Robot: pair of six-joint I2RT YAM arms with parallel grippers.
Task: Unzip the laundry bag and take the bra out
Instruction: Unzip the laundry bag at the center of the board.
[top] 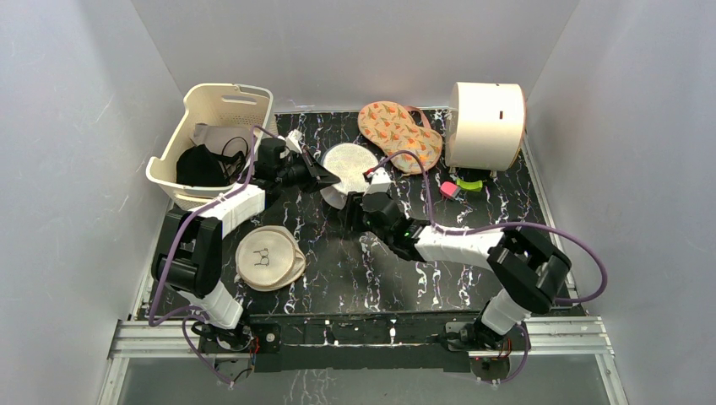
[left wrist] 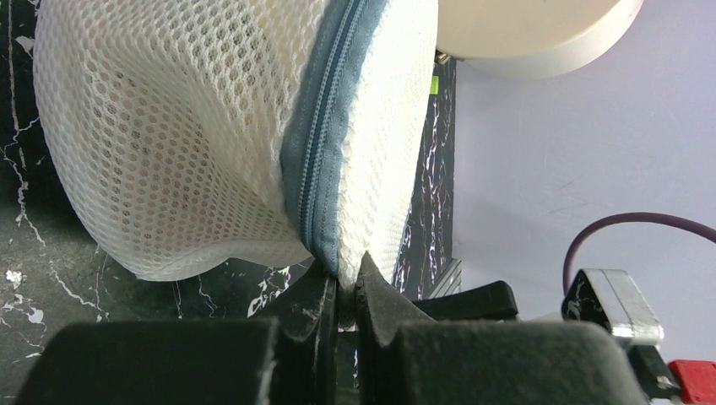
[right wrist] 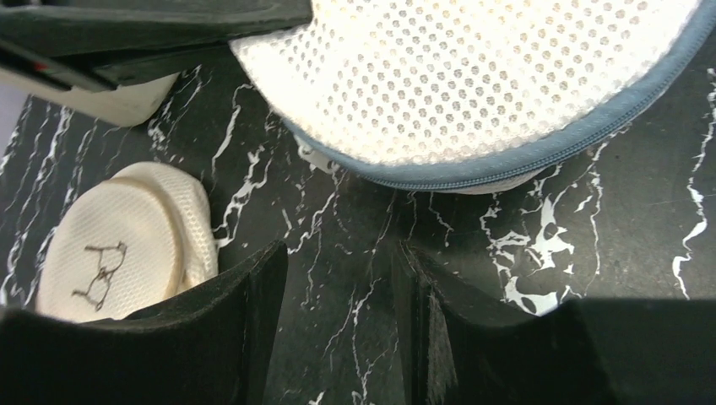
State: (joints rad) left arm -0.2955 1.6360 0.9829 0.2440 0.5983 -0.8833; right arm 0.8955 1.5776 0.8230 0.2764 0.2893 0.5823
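Shows the laundry bag (top: pixel 350 167) just above centre of the top view, tipped up on its edge rather than lying flat, with the grey zipper rim (left wrist: pixel 317 160) running bottom to top through the middle of the left wrist frame. Has the left gripper (left wrist: pixel 346 295) clamped hard on the low end of that rim, fingers pressed together on the tape and mesh bulging to either side. Puts the right gripper (right wrist: pixel 338 325) at the bottom of its own frame, jaws partway apart with only marble tabletop (right wrist: pixel 591 253) between them, holding nothing. Places the bag straight up-frame from those fingers, near but apart, its rim curving crosswise along the upper right. Reads as zipped shut wherever the rim shows; gives no clear sight of a slider. Gives none of the bra either, beyond a dim beige shade behind the mesh in the left wrist view (padding or mere shadow, hard to say), so presumably inside. Leaves the right arm nearer the free run of zipper, hence the likelier one to pull. Keeps the beige pouch (right wrist: pixel 118 253) off at lower left, well clear.
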